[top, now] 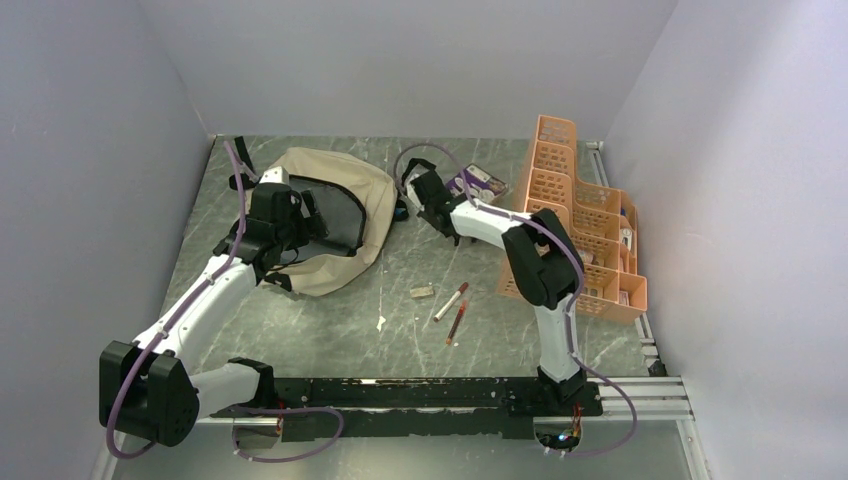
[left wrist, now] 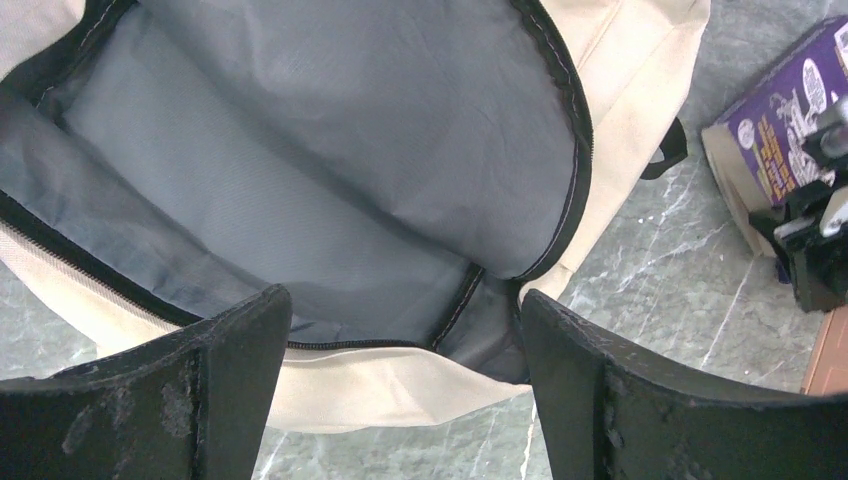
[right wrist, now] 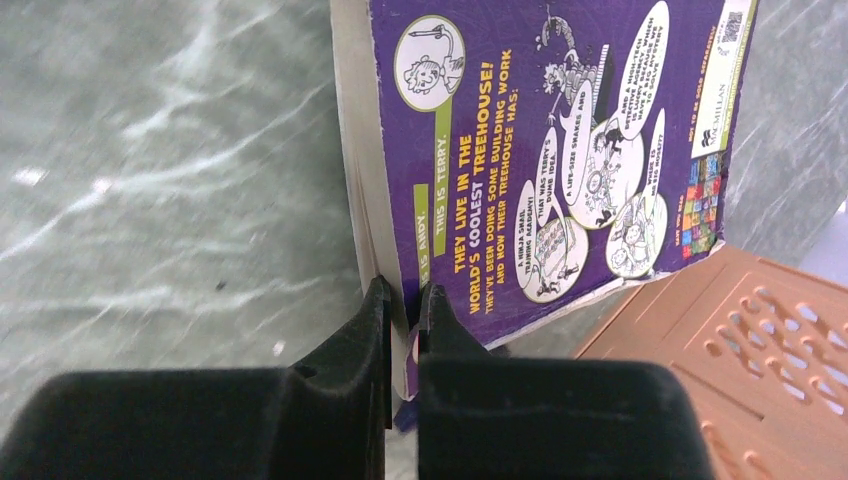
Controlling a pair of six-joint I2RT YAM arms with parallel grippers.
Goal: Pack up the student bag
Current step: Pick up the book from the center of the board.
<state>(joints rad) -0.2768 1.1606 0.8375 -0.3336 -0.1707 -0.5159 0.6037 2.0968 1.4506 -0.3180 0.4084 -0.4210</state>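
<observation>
The beige student bag [top: 345, 175] lies at the back left with its zipper open, showing grey lining [left wrist: 300, 150]. My left gripper [left wrist: 405, 320] hovers at the near rim of the opening. It is open, fingers wide apart, with the beige rim below and between them. A purple paperback book [right wrist: 560, 150] lies right of the bag, against the orange organizer. My right gripper [right wrist: 405, 300] is shut on the book's near corner, one finger on the cover and one on the page edge. From above, the right gripper [top: 420, 190] is at the left end of the book [top: 480, 180].
An orange perforated organizer [top: 580, 220] stands along the right side, holding small items. Two pens [top: 452, 300] and a small eraser [top: 421, 291] lie on the marbled table between the arms. Grey walls enclose the table on three sides.
</observation>
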